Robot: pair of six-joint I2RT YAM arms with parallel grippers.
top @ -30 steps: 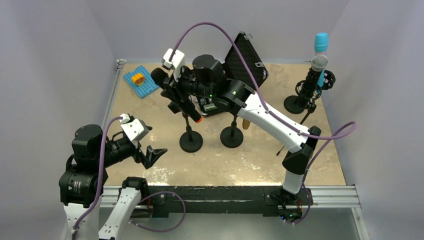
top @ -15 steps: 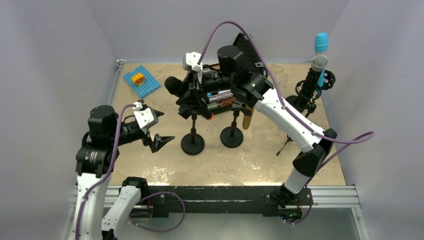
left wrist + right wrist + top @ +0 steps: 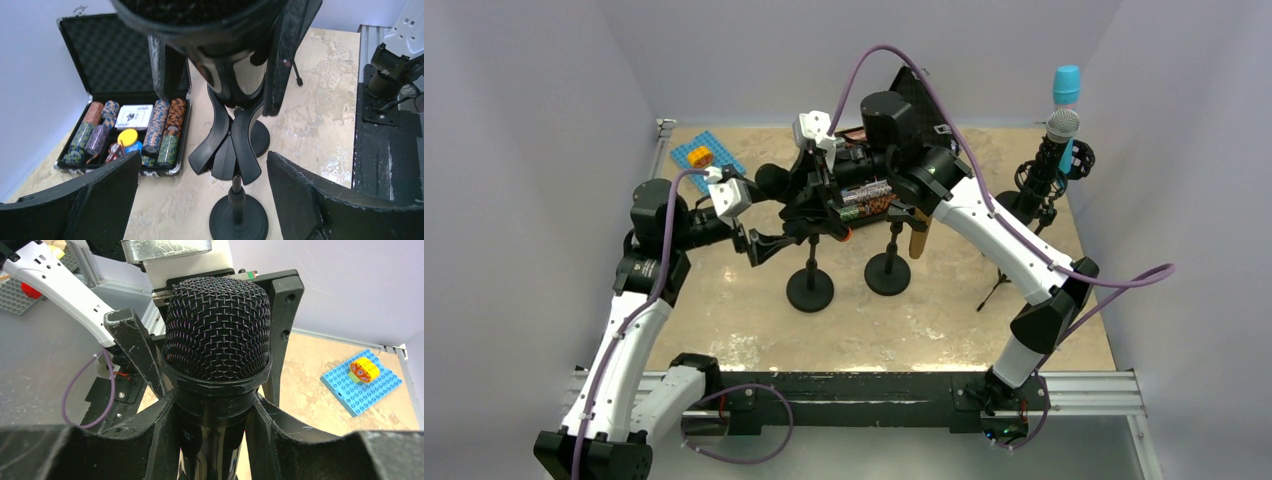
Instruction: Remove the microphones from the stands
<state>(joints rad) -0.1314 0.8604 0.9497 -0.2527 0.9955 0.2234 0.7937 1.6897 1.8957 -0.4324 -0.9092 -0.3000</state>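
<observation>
Left tool (image 3: 766, 243), jaws wide, has advanced toward the stand (image 3: 809, 288); right tool (image 3: 215, 435) clamps the microphone (image 3: 217, 325), seemingly still seated; removal pending.

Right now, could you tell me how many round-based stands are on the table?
3: the near-centre stand, its right neighbour, and the far-right stand. Arms may hide others.
</observation>
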